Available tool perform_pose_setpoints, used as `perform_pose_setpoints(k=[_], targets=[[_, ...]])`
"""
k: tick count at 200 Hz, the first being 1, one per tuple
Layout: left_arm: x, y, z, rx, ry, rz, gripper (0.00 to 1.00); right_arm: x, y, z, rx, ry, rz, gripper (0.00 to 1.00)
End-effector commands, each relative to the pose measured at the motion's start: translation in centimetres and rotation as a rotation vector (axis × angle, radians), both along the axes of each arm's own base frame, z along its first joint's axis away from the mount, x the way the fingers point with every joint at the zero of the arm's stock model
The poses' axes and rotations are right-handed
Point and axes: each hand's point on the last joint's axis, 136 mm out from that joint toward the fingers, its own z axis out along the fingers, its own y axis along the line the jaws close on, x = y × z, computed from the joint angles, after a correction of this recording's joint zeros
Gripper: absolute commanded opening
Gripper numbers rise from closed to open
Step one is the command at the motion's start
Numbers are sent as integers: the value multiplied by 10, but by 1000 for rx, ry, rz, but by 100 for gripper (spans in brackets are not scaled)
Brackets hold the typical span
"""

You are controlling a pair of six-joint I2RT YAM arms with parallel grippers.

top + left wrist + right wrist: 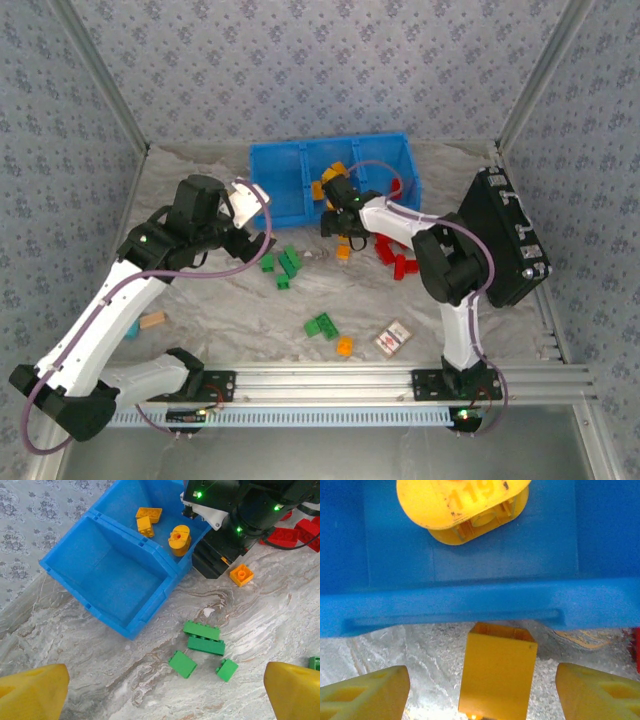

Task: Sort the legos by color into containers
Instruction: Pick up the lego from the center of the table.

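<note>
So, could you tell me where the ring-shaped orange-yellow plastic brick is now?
In the left wrist view, the ring-shaped orange-yellow plastic brick lies in the middle compartment of the bright blue plastic bin, beside two other orange-yellow bricks.

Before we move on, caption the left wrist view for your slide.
Open left gripper hovers over green bricks beside the blue bin holding three orange-yellow pieces.

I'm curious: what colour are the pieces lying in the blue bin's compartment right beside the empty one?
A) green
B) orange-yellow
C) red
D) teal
B: the left wrist view shows three orange-yellow pieces, one ring-shaped, in the blue bin beside its empty compartment, while the green bricks and red bricks lie on the table.
</note>
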Motion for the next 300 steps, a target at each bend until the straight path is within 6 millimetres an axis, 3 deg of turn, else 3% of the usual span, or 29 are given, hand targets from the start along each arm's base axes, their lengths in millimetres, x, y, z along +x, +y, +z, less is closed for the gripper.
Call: perform_pose_setpoints(k=[1, 71, 135, 187, 221, 244, 262, 300], targets=[[-2, 1, 7, -23, -20, -5, 100, 9, -3, -5, -20, -3, -34, 74], [-2, 0, 4, -21, -12, -6, 100, 7, -15, -17, -59, 17, -53, 47], [-1, 0, 4, -18, -13, -5, 100, -4, -20, -14, -79, 39, -29, 33], [0, -1, -2, -17, -14, -5, 100, -37, -17, 8, -100, 55, 33, 31], [0, -2, -1, -23, -10, -9, 100, -46, -11, 37, -102, 28, 75, 30], [0, -2, -1, -26, -17, -10, 100, -36, -5, 64, -89, -34, 94, 31], [-3, -3, -1, -34, -11, -22, 100, -16, 3, 82, -74, -98, 108, 31], [-5, -1, 3, -36, -27, -22, 100, 30, 18, 97, -71, -178, 146, 31]])
